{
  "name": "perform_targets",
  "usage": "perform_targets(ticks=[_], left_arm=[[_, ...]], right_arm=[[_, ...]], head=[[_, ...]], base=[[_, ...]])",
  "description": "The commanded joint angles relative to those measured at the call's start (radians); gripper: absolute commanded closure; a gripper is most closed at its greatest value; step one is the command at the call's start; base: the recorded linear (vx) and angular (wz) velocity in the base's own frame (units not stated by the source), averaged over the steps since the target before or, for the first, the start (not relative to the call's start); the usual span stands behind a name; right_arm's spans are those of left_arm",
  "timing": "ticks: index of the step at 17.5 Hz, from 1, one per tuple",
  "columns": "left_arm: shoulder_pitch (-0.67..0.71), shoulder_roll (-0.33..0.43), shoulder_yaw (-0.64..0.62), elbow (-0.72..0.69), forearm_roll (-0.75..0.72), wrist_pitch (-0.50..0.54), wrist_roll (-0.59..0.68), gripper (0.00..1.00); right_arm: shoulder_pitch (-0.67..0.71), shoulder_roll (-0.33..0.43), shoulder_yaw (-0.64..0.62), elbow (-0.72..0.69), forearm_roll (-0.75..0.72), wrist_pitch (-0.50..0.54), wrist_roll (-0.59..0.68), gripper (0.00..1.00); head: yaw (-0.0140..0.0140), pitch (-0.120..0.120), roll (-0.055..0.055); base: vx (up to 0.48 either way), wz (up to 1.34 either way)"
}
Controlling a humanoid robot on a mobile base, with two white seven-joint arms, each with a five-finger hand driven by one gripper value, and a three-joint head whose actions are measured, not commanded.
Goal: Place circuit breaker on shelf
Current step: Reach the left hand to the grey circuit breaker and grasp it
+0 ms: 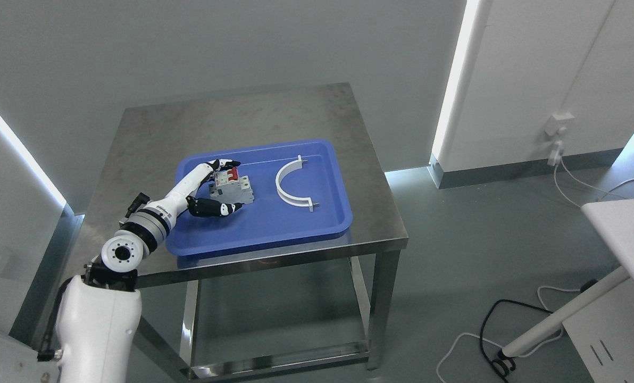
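Since the circuit breaker [233, 189] lies between the left hand [217, 186]'s spread fingers [226, 163], not clearly gripped; closing comes next.

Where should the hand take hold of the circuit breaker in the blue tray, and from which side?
Grip the circuit breaker across its grey body, below the red switches, coming from the left, as the left hand does. It lies flat in the blue tray with its far and near sides free; the white curved bracket lies apart on its right.

Left hand [206, 187] covers the circuit breaker's [235, 187] left side (grip unclear)
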Motion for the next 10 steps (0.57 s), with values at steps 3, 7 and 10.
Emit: perform_targets(ticks=[3, 7, 10], left_arm=[[-0.010, -0.019, 0.058, 0.092, -0.015, -0.048, 0.002, 0.70], [-0.033, -0.100, 0.171, 0.089, -0.006, -0.142, 0.017, 0.93], [-0.109, -0.138, 0.369, 0.081, 0.104, -0.179, 0.086, 0.92]], right_arm=[[0.000, -0.017, 0.000, 0.000, 0.000, 0.000, 0.000, 0.00], [0.001, -0.017, 0.000, 0.000, 0.000, 0.000, 0.000, 0.00], [0.000, -0.017, 0.000, 0.000, 0.000, 0.000, 0.000, 0.00]], head=[[0.0000, 0.000, 0.000], [0.0000, 0.000, 0.000], [0.0000, 0.000, 0.000]], base=[[0.000, 0.00], [0.000, 0.00], [0.000, 0.00]])
